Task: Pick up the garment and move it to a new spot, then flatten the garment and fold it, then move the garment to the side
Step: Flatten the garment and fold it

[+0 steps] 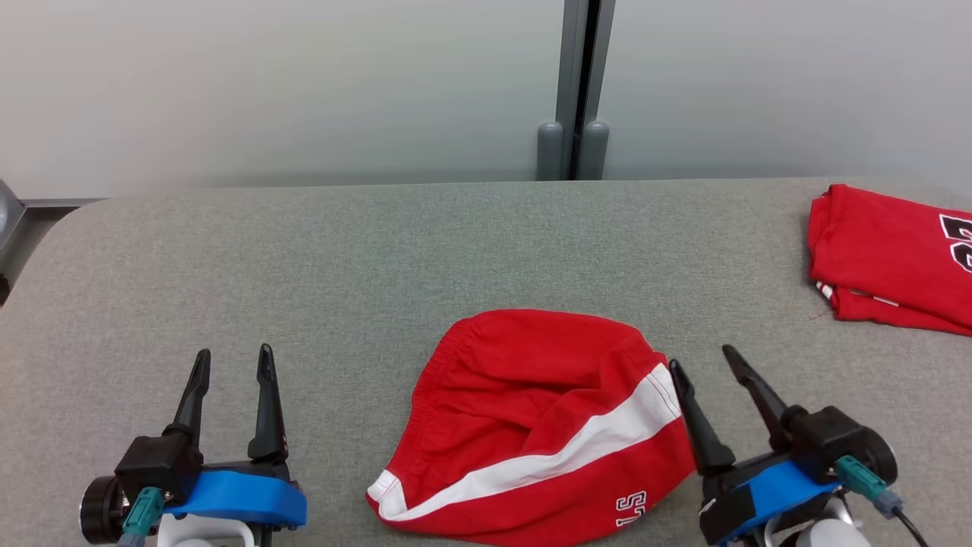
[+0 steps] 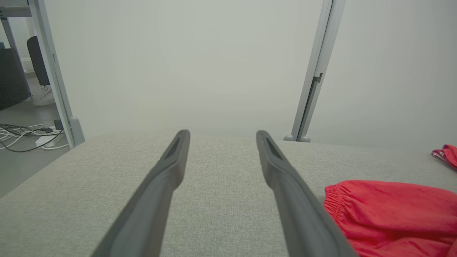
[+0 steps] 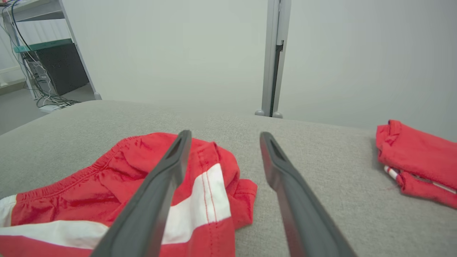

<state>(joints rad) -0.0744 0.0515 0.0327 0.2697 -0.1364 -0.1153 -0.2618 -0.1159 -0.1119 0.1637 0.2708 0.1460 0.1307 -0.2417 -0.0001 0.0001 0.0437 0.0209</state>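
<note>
The garment is a pair of red shorts with a white side stripe, lying loosely bunched on the grey table at the front centre. It also appears as the garment and the garment in the wrist views. My right gripper stands open just right of the shorts' edge, nothing between its fingers; in its wrist view its left finger lies over the cloth. My left gripper is open over bare table, well left of the shorts.
A second red garment with a dark number lies folded at the table's far right edge. A grey wall with a vertical post rises behind the table. Cables and a shelf stand on the floor off the left end.
</note>
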